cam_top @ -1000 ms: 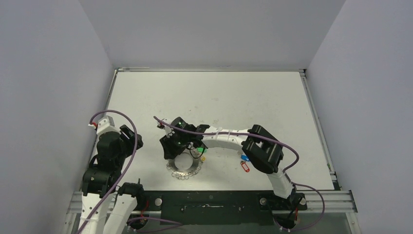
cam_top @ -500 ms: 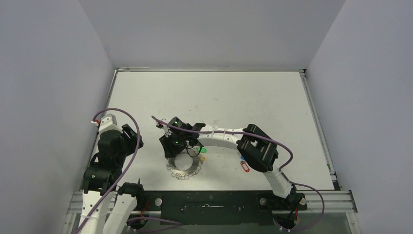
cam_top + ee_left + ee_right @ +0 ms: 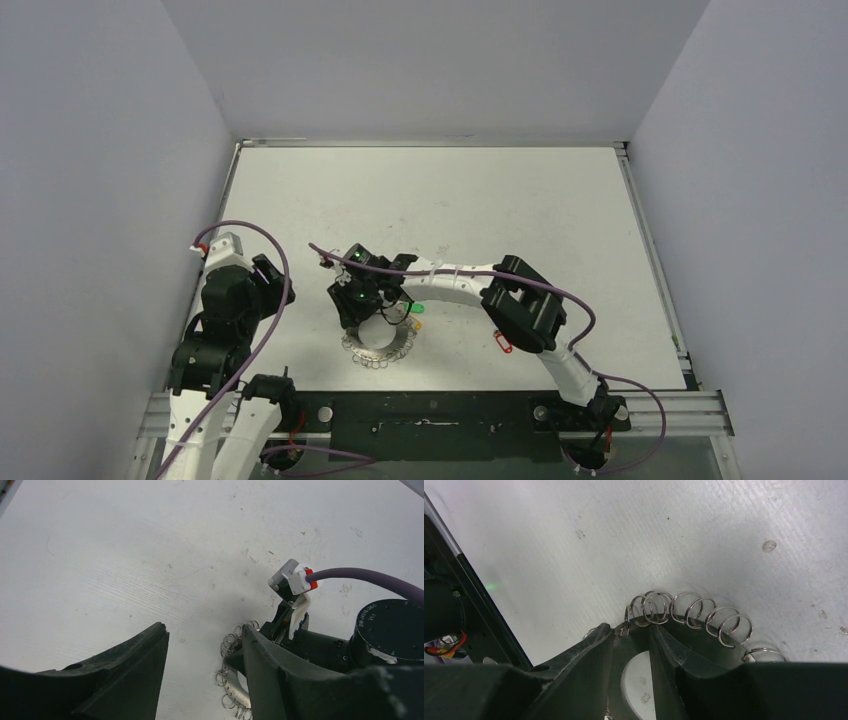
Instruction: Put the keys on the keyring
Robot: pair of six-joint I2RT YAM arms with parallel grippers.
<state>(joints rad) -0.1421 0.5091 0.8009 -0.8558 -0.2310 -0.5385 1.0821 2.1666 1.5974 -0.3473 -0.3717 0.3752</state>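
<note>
1. The left gripper (image 3: 205, 635) hovered above the white table (image 3: 125, 555), jaws wide apart and empty.
2. The right gripper (image 3: 630, 630) straddled the rim of the flat grey metal keyring edged with wire loops (image 3: 694, 612), jaws narrowly parted. Whether it gripped the rim was unclear.
3. The key with a red plastic tag (image 3: 502, 343) lay to the keyring's right, apart from it.

White print on the black round motor cap (image 3: 395, 632): "DM-J4310-2EC"; under it, "V1.1"

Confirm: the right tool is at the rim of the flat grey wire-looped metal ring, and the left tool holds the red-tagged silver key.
Not quite: the left wrist view shows the left tool open and empty. The red-tagged silver key lies on the table. The rest stands.
</note>
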